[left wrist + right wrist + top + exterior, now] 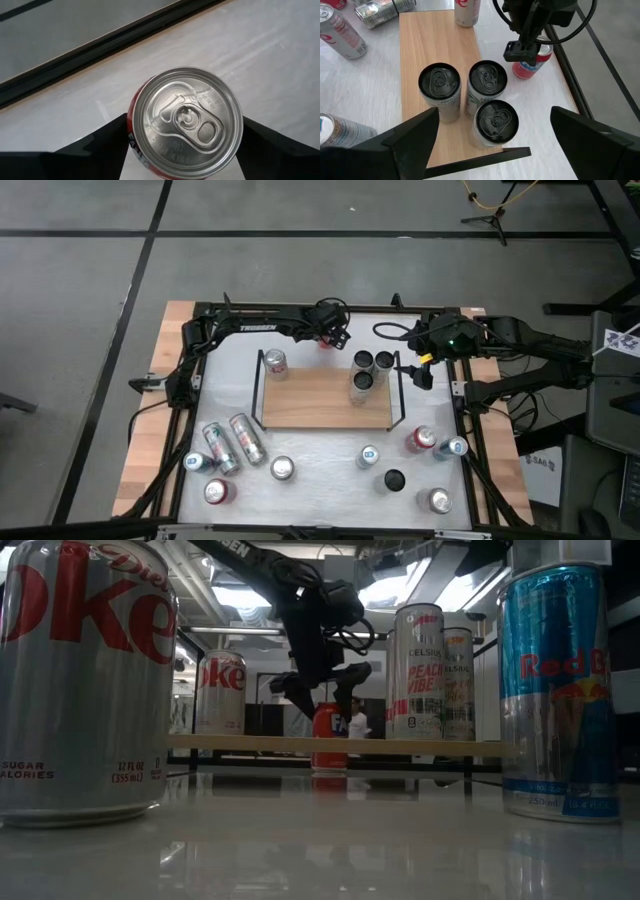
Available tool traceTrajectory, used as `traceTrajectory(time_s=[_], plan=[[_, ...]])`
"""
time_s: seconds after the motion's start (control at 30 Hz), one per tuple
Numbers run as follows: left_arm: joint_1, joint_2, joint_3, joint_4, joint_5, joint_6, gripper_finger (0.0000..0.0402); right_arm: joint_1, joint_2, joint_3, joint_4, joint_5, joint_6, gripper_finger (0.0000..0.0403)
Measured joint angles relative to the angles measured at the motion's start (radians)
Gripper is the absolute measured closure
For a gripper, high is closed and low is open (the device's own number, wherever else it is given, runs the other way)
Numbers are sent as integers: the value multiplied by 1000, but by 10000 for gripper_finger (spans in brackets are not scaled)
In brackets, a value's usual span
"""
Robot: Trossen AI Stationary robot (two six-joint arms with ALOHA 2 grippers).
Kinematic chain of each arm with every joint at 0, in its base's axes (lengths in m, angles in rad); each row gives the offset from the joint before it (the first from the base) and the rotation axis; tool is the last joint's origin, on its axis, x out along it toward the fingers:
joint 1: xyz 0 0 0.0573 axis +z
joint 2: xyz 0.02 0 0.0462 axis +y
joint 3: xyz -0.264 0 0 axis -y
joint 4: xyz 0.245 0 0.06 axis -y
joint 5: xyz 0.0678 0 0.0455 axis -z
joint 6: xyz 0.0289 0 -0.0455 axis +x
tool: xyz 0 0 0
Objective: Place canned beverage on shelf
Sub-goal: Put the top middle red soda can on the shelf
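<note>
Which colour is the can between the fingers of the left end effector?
Red can, silver top; the left wrist view shows it best.

The room is evenly lit from overhead, and bright ceiling panels (400,585) blow out to white in the low view. Against them the arm (315,615) there reads as a near silhouette. The glossy white tabletop (320,840) mirrors the cans as soft streaks. The nearest Diet Coke can (85,680) looms large and slightly soft, while the Red Bull can (555,680) at the other edge catches a vertical sheen. From above, shadows beneath the shelf (320,402) are faint and short. The silver can lid (187,122) in the left wrist view shows crisp, gentle highlights, while the dark fingers (95,155) beside it are featureless black.
</note>
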State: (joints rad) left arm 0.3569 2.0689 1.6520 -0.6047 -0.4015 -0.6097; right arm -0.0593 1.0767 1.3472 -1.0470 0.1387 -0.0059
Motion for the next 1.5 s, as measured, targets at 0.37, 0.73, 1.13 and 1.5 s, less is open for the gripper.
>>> traceTrajectory(time_s=[0.37,0.73,1.13,1.5], plan=[[0,-41,0,-24,47,75,113,0,0,0,0,0,0,24],[0,-124,0,-131,95,192,113,0,0,0,2,0,0,24],[-5,-269,0,-210,127,334,114,0,0,0,2,0,0,24],[-20,-399,-77,-221,137,429,114,0,0,0,2,0,0,24]])
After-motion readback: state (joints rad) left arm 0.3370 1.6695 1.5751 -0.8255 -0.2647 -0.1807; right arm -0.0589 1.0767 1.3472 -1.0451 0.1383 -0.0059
